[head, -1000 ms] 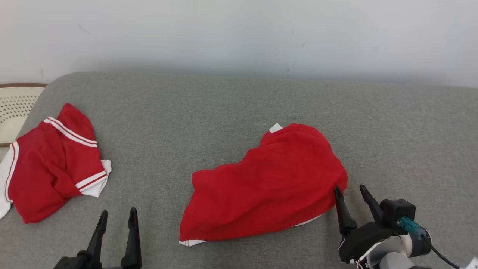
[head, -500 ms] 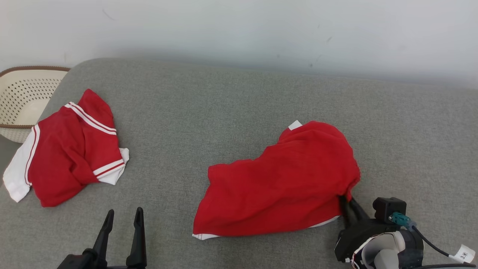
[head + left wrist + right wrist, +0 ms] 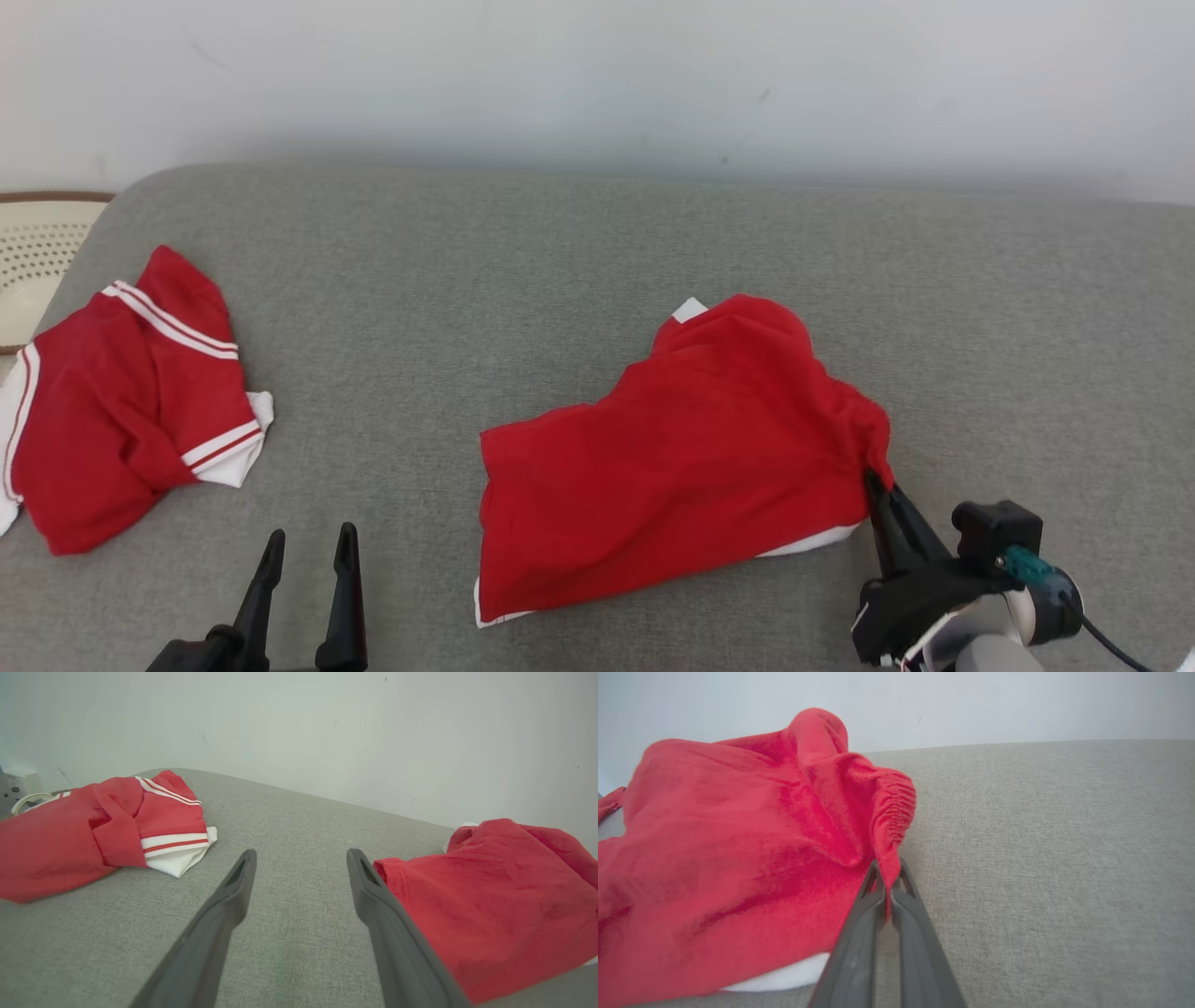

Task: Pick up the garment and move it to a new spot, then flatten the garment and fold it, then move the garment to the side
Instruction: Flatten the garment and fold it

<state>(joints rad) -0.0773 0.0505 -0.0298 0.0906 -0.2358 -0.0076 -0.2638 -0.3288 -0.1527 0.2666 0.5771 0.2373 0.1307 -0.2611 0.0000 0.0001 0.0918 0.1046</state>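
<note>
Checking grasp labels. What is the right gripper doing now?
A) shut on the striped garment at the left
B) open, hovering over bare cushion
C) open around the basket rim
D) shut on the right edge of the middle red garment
D: in the right wrist view, the right gripper has its jaws closed, with a fold of the red garment pinched between them at the garment's edge.

Open left end effector (image 3: 299,882), red garment (image 3: 490,896) right, grey cushion (image 3: 289,826)
</note>
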